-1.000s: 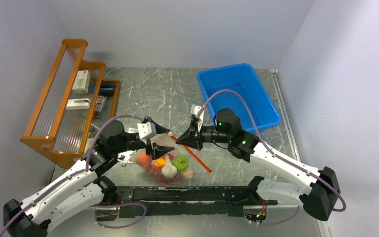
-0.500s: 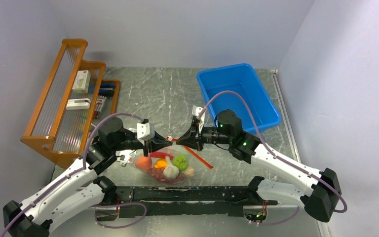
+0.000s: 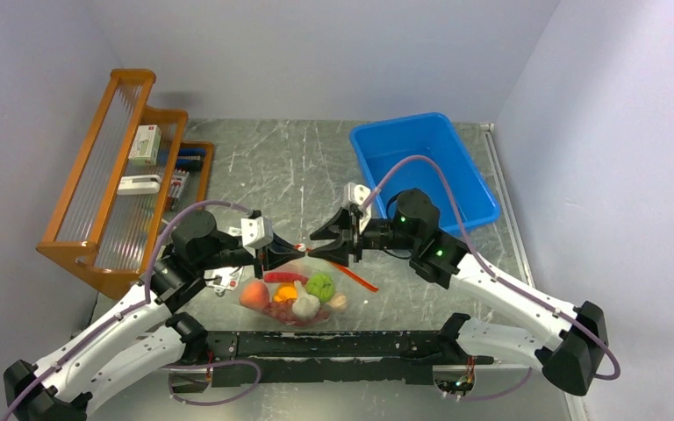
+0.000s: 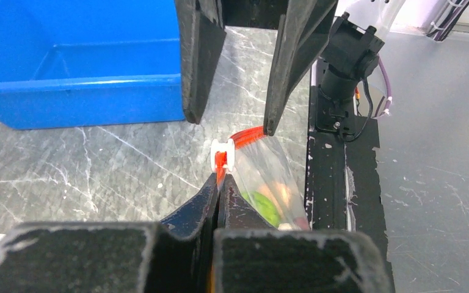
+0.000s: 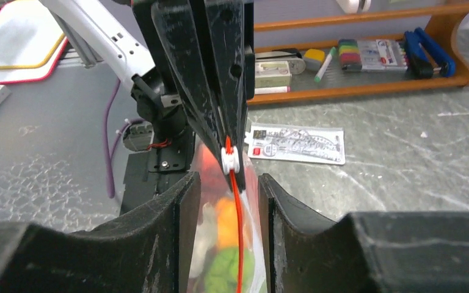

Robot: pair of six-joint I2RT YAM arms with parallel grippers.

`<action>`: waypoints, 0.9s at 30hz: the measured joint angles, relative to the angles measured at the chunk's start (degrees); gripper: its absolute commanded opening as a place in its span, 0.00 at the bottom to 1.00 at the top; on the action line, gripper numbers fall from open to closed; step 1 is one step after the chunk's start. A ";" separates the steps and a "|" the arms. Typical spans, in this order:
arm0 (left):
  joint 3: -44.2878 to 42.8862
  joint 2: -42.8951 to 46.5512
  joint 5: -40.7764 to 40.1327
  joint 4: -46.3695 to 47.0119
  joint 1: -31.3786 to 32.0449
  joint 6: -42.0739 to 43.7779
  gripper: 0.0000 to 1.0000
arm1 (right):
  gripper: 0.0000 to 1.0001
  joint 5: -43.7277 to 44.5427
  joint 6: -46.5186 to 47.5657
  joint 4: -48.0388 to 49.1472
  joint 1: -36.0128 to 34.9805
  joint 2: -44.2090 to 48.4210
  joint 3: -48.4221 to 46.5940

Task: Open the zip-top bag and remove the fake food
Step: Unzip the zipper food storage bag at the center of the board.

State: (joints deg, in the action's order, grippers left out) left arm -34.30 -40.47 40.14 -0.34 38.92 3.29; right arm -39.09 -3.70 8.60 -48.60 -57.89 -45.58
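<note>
fake food point(image 4: 262, 206) blurred, blue bin point(image 4: 79, 97) cropped

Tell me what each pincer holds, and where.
Left pincer grips the zip-top bag by its zip strip, beside the white slider; right pincer is open.

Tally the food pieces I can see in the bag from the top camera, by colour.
Orange: 2, peach and pepper
Green: 1, lime
White: 2, garlic and pale piece
Red: 2, chilli and grape-like bunch
Total: 7 clear; more may be hidden
</note>
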 measured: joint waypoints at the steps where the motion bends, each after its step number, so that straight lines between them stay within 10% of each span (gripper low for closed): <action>1: -0.02 -0.22 0.04 0.00 0.00 -0.13 0.07 | 0.40 -0.35 0.39 0.04 0.00 -0.63 -0.81; 27: -0.02 -0.52 0.17 -0.02 0.00 -0.76 0.07 | 0.11 -4.87 0.96 0.98 -0.26 -5.81 -3.48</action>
State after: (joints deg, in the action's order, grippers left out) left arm -34.33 -40.99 40.32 -0.36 38.92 2.52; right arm -43.97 -2.74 9.58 -48.86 -63.70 -49.06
